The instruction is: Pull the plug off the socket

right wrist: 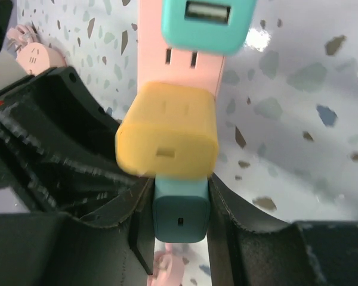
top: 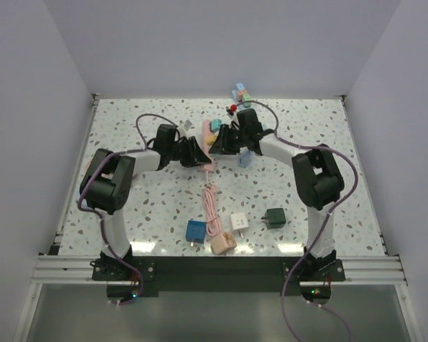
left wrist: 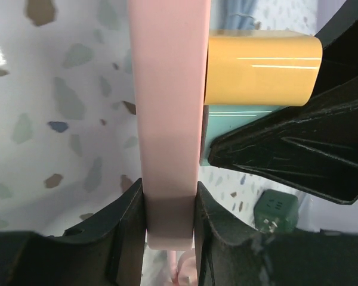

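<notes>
A pink power strip (top: pixel 210 146) is held off the table between both grippers. In the left wrist view my left gripper (left wrist: pixel 170 220) is shut on the end of the strip (left wrist: pixel 167 119). A yellow plug (left wrist: pixel 259 65) and a teal plug (left wrist: pixel 227 128) stick out of its face, both seated against it. In the right wrist view my right gripper (right wrist: pixel 180 214) is shut on the sides of that teal plug (right wrist: pixel 180 211), just below the yellow plug (right wrist: pixel 167 140). A second teal plug (right wrist: pixel 207 21) with a USB port sits further along the strip (right wrist: pixel 179 65).
The strip's pink cord (top: pixel 212 206) runs toward the near edge. A blue adapter (top: pixel 195 231), a white adapter (top: pixel 239 223) and a dark green adapter (top: pixel 275 217) lie near the front. Small coloured items (top: pixel 241 94) sit at the back.
</notes>
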`<action>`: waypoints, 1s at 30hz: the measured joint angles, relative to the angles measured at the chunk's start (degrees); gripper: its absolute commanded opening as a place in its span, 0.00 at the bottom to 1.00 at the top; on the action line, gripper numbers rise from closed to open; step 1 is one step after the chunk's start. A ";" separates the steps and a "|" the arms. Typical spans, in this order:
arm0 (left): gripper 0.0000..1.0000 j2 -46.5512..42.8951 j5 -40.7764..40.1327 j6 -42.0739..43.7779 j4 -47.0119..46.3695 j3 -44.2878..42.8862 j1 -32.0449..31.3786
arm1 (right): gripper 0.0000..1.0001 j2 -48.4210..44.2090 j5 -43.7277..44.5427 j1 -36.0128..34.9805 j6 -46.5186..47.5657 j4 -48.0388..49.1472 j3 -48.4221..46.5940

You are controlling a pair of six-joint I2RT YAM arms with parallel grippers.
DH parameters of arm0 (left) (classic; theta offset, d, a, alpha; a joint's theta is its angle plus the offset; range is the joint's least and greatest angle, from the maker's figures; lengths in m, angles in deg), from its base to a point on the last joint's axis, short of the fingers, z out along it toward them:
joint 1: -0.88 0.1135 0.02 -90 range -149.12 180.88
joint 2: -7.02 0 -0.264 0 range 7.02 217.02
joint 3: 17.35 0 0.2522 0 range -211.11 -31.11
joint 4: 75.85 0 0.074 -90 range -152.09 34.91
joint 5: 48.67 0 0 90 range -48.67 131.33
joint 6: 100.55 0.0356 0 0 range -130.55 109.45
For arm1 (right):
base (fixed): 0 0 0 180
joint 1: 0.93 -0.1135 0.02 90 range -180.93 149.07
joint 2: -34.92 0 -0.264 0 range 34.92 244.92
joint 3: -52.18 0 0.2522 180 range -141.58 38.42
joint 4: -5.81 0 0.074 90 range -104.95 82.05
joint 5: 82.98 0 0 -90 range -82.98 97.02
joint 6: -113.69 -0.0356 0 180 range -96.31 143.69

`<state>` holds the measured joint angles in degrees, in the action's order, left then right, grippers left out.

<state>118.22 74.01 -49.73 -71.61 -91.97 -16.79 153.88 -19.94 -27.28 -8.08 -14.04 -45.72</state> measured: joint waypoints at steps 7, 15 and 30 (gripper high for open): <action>0.00 2.14 -2.75 -0.46 2.34 -1.60 7.41 | 0.00 -22.91 2.47 2.21 0.17 -3.10 13.44; 0.00 2.16 -7.13 -0.22 1.49 -2.60 10.01 | 0.00 -31.04 3.34 2.25 1.31 -5.05 18.62; 0.00 2.08 -4.55 7.72 4.68 -4.31 9.66 | 0.33 -20.98 -2.69 -7.26 9.79 -19.93 24.41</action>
<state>120.29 69.47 -42.02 -66.93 -96.28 -7.13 132.89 -22.63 -34.53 1.71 -33.97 -21.31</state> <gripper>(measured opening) 0.368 0.353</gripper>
